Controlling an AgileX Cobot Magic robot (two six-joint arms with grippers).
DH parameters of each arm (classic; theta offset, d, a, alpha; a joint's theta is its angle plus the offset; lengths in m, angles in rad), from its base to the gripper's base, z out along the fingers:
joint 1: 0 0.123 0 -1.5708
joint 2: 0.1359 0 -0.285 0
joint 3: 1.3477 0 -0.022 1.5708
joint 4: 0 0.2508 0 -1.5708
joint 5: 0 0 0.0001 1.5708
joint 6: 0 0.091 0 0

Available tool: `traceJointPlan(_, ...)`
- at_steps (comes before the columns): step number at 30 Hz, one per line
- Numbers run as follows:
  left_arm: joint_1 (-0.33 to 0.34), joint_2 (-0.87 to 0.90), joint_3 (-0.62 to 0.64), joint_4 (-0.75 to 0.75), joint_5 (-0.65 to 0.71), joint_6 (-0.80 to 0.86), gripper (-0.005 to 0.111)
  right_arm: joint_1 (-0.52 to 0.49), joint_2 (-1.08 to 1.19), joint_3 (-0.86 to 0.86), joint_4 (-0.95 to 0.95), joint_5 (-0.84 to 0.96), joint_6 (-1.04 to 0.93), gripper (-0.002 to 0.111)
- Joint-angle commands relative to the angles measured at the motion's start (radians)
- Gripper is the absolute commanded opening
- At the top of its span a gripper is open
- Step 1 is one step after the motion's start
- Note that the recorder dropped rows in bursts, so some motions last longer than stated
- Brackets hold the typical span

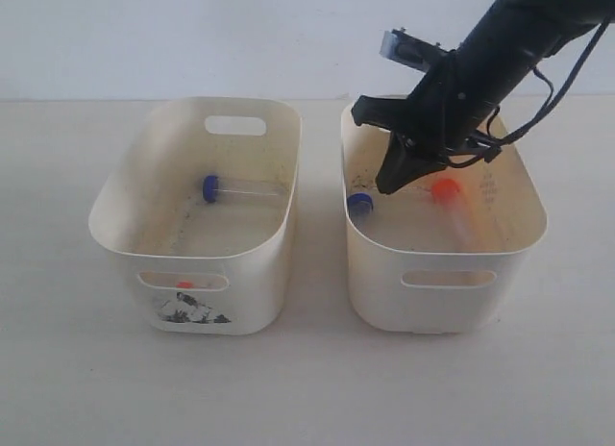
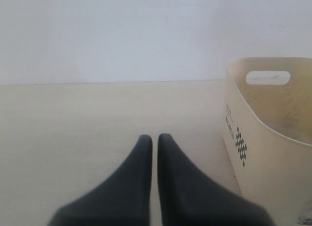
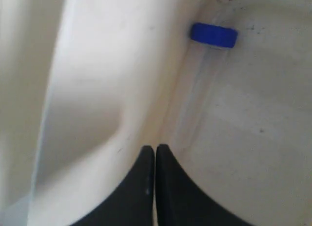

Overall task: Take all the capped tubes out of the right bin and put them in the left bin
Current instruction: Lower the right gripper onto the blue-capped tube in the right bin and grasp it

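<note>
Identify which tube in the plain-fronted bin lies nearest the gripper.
The blue-capped tube, lying against the right bin wall just ahead of the right gripper; the orange-capped tube lies farther off.

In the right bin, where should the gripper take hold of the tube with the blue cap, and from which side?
Probably grip the tube on its clear body just below the blue cap, coming from above with the jaws across its width. It lies flat along the bin wall, so a side approach is blocked, and the wall-side jaw has little room.
</note>
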Motion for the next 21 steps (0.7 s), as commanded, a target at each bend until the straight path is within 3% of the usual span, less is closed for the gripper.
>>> traceJointPlan(1,0.002,-0.003,-0.003,0.002,-0.01,-0.007,0.004,-0.046,0.02,0.001,0.017,-0.012,-0.019,0.0)
traceJointPlan(14,0.002,-0.003,-0.003,0.002,-0.01,-0.007,0.004,-0.042,0.102,0.001,0.098,-0.131,-0.191,0.001)
traceJointPlan(17,0.002,-0.003,-0.003,0.002,-0.01,-0.007,0.004,-0.042,0.104,0.001,0.103,-0.177,-0.194,0.017)
traceJointPlan(21,0.002,-0.003,-0.003,0.002,-0.01,-0.007,0.004,-0.042,0.113,0.001,0.098,-0.181,-0.194,0.062)
